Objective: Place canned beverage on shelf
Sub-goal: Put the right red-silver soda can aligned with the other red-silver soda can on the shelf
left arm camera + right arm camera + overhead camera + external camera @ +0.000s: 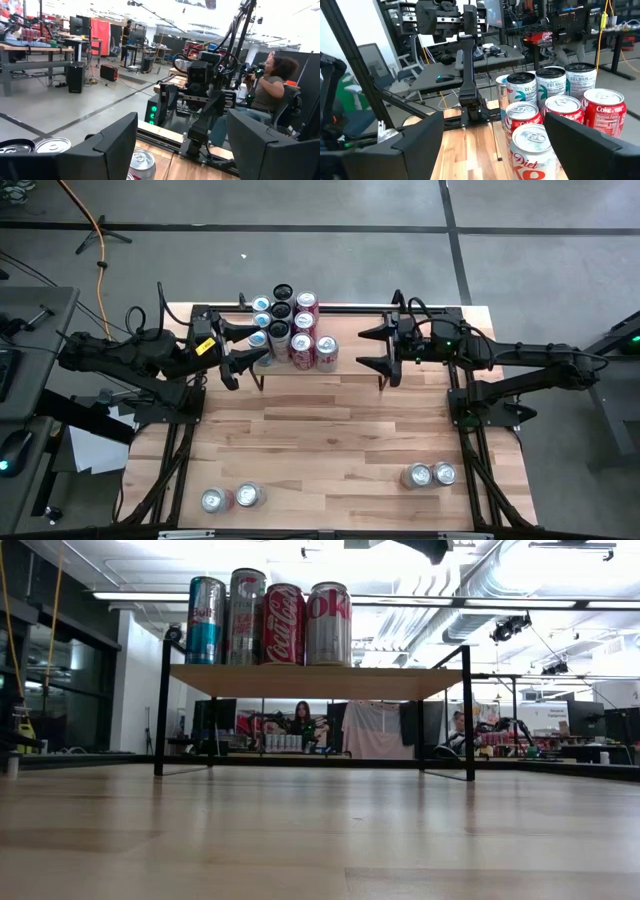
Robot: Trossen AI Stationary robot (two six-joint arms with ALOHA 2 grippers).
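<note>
High view shows the right gripper [378,348] with its fingers spread wide and empty, hovering over the right end of the shelf [352,369], just beside the cluster of cans [293,330] that stands on the shelf's left half. From the right wrist view, the nearest of those is a Diet Coke can [535,150], flanked by red Coke cans [602,116] and white Celsius cans [550,85] behind, all upright and packed close. The left gripper [240,350] sits at the shelf's left end, also spread and holding nothing, its fingers straddling the edge of the cluster. In the low view the shelf stands on thin black legs with four cans visible along its left part. Well in front of the shelf, on the table [330,440], two loose cans [231,498] stand toward the left edge and two more [429,475] toward the right. A seated person [265,95] shows in the room beyond the shelf.
</note>
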